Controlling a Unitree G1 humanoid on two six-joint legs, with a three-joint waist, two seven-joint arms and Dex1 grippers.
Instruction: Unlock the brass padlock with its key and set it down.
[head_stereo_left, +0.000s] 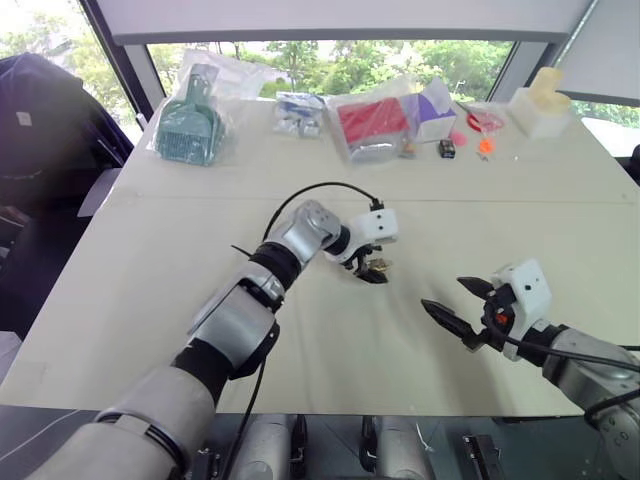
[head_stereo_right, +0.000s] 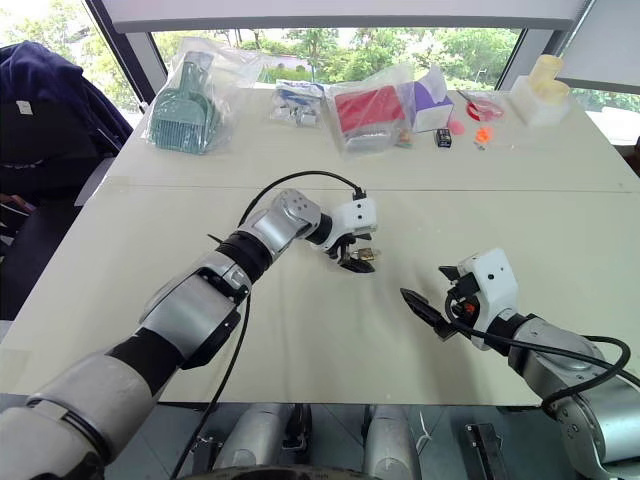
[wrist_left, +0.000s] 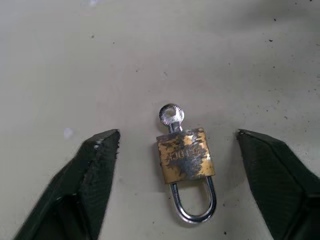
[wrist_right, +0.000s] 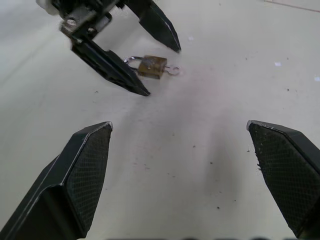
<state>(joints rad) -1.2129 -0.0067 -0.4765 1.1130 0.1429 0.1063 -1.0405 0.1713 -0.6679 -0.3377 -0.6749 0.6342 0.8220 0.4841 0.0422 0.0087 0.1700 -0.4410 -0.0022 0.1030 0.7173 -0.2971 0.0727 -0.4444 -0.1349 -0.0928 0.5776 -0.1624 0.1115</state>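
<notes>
**Padlock lined up, grip not made**

We see the padlock (wrist_left: 185, 156) flat on the tabletop (head_stereo_left: 150, 300), key (wrist_left: 171, 115) in it, between our left gripper (wrist_left: 177, 145) jaws, spread and untouching. Closing crooked could skid it away. Our right gripper (wrist_right: 180, 150) waits nearby, jaws wide, empty.

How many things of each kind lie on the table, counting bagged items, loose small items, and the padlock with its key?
Bagged items: 3 (teal brush, blue-white parts, red box)
Brass padlock with key: 1
Small black box: 1
White foam block: 1
Other items: at least 4 (purple-white box, pink, orange and red items)
Total: at least 10
</notes>
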